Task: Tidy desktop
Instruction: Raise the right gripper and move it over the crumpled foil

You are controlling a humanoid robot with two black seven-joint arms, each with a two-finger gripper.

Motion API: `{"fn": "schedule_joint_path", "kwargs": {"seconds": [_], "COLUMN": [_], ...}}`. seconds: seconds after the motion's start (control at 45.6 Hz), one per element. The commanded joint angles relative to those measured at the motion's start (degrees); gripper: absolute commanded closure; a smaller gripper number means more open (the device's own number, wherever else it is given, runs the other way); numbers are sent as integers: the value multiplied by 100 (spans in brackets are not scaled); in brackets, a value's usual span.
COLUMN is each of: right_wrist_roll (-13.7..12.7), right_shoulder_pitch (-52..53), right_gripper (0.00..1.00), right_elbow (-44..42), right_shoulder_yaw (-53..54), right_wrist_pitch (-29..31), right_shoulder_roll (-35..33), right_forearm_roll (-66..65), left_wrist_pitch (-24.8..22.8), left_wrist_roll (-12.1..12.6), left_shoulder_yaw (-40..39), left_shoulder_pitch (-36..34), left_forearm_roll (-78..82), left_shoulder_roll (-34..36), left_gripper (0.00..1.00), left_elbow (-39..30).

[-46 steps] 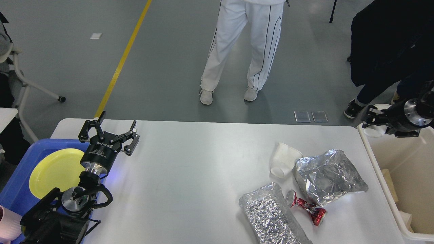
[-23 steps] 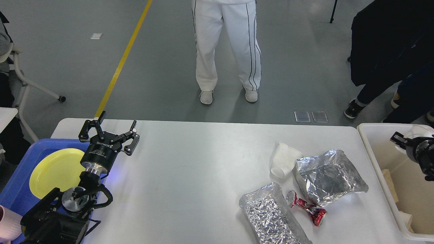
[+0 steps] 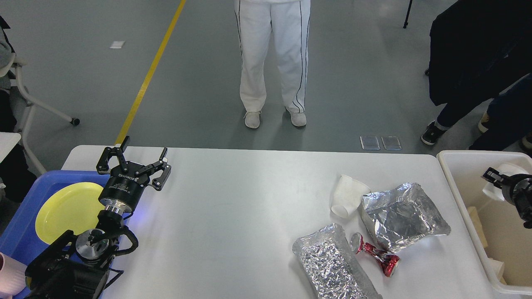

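Note:
The white desktop (image 3: 232,216) carries a tipped white paper cup (image 3: 347,201), two crumpled foil bags (image 3: 401,218) (image 3: 332,261) and a crushed red can (image 3: 376,254) at its right side. My left gripper (image 3: 133,160) is open and empty above the desktop's far left corner, beside the blue tray. My right gripper (image 3: 493,179) is at the right edge, over the cream bin (image 3: 461,199), opening to let go of another white paper cup (image 3: 505,169). Most of that arm is out of view.
A blue tray (image 3: 25,216) at the left holds a yellow plate (image 3: 66,211); a pink cup (image 3: 8,278) is at the bottom left corner. A person in white trousers (image 3: 272,62) stands beyond the far edge. Other people stand at the far right.
My right gripper has moved with the white cup from above the bin's far corner to the right and down over the bin. The person in white shifted their feet. The left arm is still.

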Motion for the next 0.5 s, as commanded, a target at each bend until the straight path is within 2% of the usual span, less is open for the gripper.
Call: {"fn": "schedule_joint_path", "kwargs": {"seconds": [0.0, 0.482], "right_wrist_roll": [1, 1], "right_shoulder_pitch": [0, 9], "right_gripper": [0, 0], "right_elbow": [9, 1], "right_shoulder_yaw": [15, 41], "right_wrist_pitch": [0, -26], "right_shoulder_roll": [33, 59], "right_forearm_roll": [22, 22], "left_wrist_pitch": [0, 0], "left_wrist_roll": [0, 0], "left_shoulder_yaw": [1, -8], "left_shoulder_pitch": [0, 0], "left_forearm_roll": [0, 0], "left_shoulder_roll": [0, 0], "left_gripper": [4, 4], "left_elbow": [0, 0]}}
